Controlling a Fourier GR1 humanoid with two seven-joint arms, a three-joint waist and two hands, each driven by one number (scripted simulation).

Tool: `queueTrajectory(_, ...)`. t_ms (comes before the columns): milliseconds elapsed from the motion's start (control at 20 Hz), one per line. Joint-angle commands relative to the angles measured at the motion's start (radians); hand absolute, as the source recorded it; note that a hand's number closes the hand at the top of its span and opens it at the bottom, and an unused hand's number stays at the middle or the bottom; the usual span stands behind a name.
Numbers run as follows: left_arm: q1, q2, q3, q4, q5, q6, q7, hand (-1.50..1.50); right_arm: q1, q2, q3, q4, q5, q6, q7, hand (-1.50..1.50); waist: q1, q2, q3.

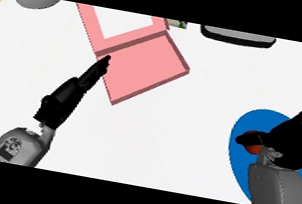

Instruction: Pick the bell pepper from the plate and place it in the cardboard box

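Observation:
The red bell pepper lies on the blue plate at the right, mostly hidden under my right hand. That hand is above and just to the right of it, with the fingers spread and not yet closed round it. The box is pink, open and shallow, with its lid flap tilted up at the back, and sits in the upper middle of the white counter. My left hand stretches toward the box with straight fingers, their tips touching its left edge.
A grey bowl stands at the far left corner. A dark tray-like item sits at the far right. A small green thing peeks out behind the box. Wooden floor shows past both counter sides.

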Motion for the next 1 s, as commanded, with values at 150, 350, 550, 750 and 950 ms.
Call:
queueTrajectory(150,-0.004,-0.023,0.009,0.005,-0.030,-0.011,-0.001,0.00,-0.065,0.024,-0.077,0.010,0.018,0.111,0.144,-1.50,-0.003,0.000,0.000)
queueTrajectory(350,-0.009,-0.006,0.038,-0.045,-0.015,-0.039,0.047,0.00,-0.066,0.039,-0.028,0.071,-0.005,0.063,0.172,-1.50,0.004,0.000,0.001)
queueTrajectory(550,0.002,-0.038,0.015,-0.065,-0.049,-0.023,0.064,0.00,0.013,0.040,-0.023,0.060,-0.016,0.035,0.144,-1.50,-0.001,-0.001,0.001)
queueTrajectory(750,-0.010,-0.004,0.083,-0.017,-0.022,-0.083,0.024,0.00,-0.009,0.040,-0.047,0.146,-0.041,-0.033,0.113,-1.50,0.001,0.001,0.001)
queueTrajectory(950,-0.003,-0.047,0.067,-0.002,-0.056,-0.076,0.017,0.00,-0.064,0.040,-0.078,0.116,-0.036,0.070,0.128,-1.50,-0.001,0.000,0.001)
